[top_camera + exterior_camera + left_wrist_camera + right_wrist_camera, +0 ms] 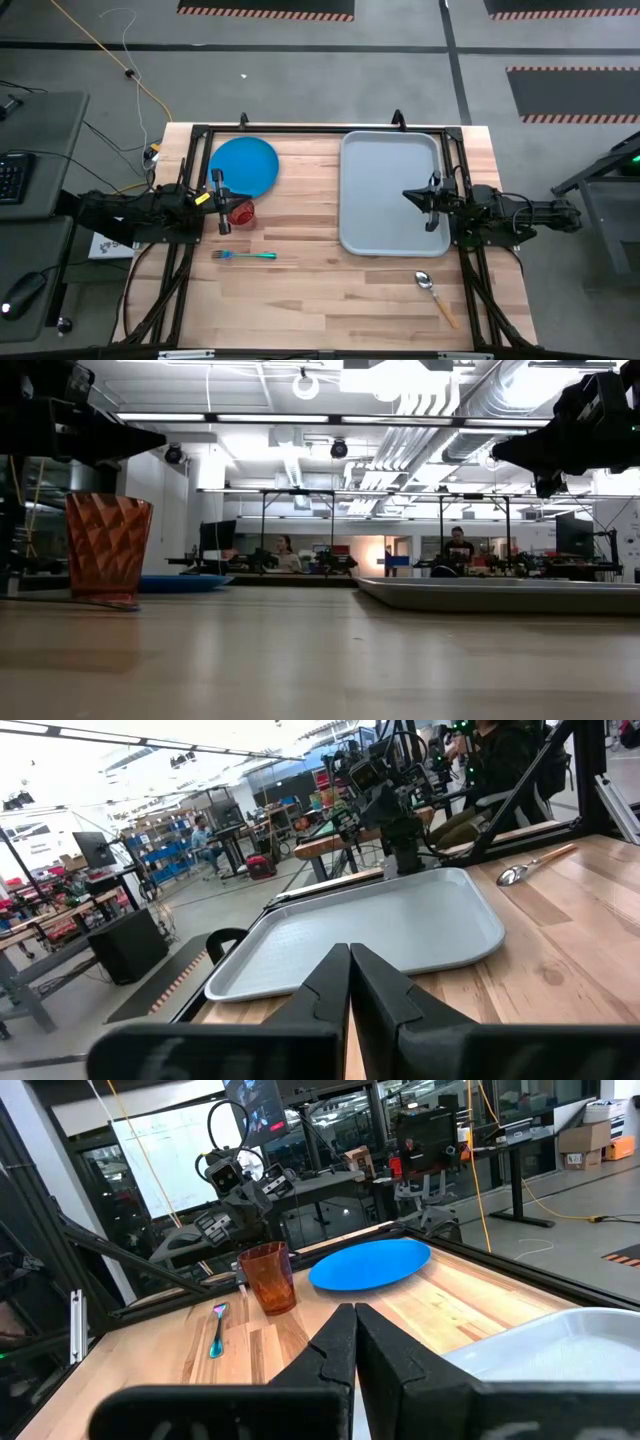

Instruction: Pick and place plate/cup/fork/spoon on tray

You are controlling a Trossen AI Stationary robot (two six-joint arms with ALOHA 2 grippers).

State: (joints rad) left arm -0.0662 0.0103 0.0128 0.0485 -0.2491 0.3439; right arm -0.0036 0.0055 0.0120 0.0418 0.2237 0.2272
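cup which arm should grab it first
Left, most likely. The left gripper hovers right beside the cup, on the plate's side of the table. The right gripper hangs over the tray, across the table from it.

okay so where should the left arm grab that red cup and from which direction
Probably the rim, from straight above. The cup stands upright with its mouth open, and its faceted walls taper toward the base, so one finger inside and one outside the rim should hold. The plate lies close behind it, and the left end effector already sits right beside the cup, so a short top-down drop looks clearest.
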